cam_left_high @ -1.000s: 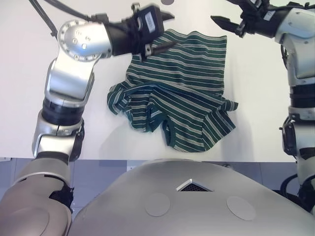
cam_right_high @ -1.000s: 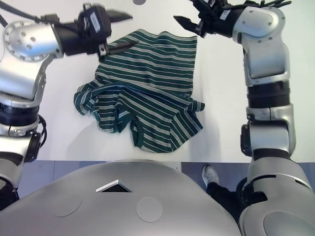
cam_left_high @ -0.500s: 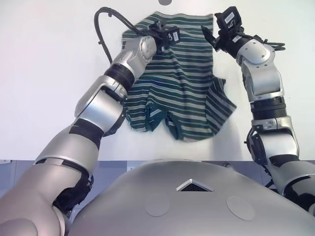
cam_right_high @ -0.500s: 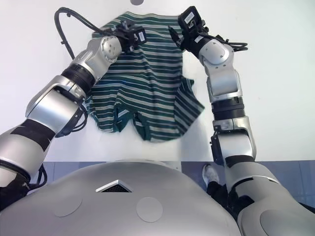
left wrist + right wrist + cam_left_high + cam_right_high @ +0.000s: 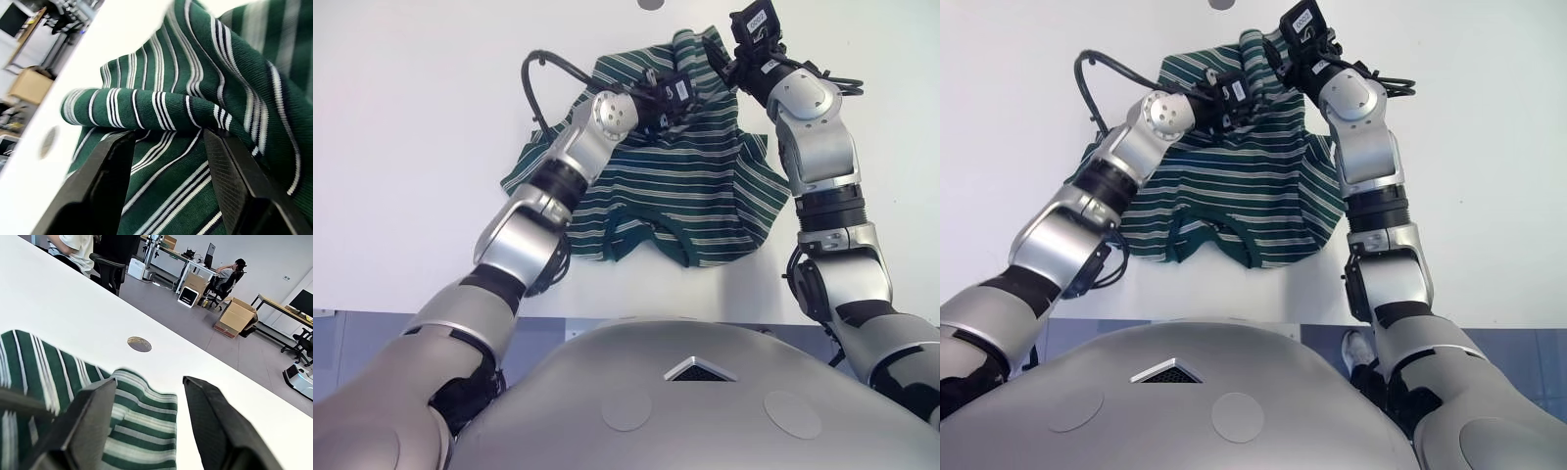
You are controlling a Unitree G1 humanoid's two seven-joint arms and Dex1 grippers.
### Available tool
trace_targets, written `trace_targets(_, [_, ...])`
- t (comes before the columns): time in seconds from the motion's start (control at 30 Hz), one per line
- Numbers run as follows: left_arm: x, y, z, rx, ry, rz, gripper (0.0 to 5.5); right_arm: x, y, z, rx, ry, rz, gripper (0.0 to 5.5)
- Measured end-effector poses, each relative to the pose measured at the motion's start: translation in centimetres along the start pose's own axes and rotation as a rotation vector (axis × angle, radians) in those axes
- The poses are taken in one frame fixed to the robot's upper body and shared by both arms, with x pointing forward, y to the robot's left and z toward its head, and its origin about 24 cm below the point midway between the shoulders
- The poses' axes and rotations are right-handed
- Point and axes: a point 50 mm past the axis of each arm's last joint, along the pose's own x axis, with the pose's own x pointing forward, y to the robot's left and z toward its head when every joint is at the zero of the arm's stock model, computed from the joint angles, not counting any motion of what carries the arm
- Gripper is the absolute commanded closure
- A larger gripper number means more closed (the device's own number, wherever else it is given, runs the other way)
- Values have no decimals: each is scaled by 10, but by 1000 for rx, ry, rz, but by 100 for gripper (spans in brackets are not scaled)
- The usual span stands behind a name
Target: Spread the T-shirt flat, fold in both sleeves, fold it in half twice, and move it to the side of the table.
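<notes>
The dark green T-shirt with white stripes [image 5: 675,196] lies crumpled at the far middle of the white table [image 5: 411,147]. Its near hem is rumpled and its far part is gathered into a raised ridge. The left fingers [image 5: 98,191] are held well apart and straddle that ridge, with nothing clamped between them. The right fingers [image 5: 215,431] are likewise held wide apart, just beside the far edge of the cloth (near the round grey insert [image 5: 139,343] in the table), and hold nothing.

Both arms are placed close together over one gathered area. If the fingers are closed here, several layers are likely to be caught at once. The garment would then be dragged as a lump and not spread. A sleeve tucked under the body may also be left hidden.

Compared with half a second ago, the far hem is no longer laid straight: it has been pushed up into a peak. The left arm has been shifted toward the right arm, and the cloth has been spread farther to the robot's left.
</notes>
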Motion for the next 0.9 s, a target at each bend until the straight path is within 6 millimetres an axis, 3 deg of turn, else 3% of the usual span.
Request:
trace_targets(0.1, [-15,-10,5,-114,3,-10,301,-1,-4,0,-32,12,-13,296])
trace_targets(0.17, [-30,8,6,-206,13,101,301,-2,-9,-5,-93,54,-24,296])
trace_targets(0.27, [-59,45,33,-202,-90,305,301,-4,-11,-17,-134,129,-13,296])
trace_targets(0.37, [-74,72,53,-190,-155,474,301,-6,-9,-22,-134,151,8,296])
trace_targets(0.43, [-68,83,53,-165,-129,478,301,-7,-8,-25,-131,163,15,296])
trace_targets(0.57, [-26,67,10,-178,69,269,248,-8,-8,-26,-136,161,16,296])
trace_targets(0.67, [-9,66,-4,-226,141,181,205,-11,0,-32,-134,168,36,296])
trace_targets(0.77, [-2,65,-11,-217,182,149,160,-11,2,-29,-141,152,41,296])
trace_targets(0.9, [1,66,-11,-90,231,110,178,-11,3,-28,-141,141,35,296])
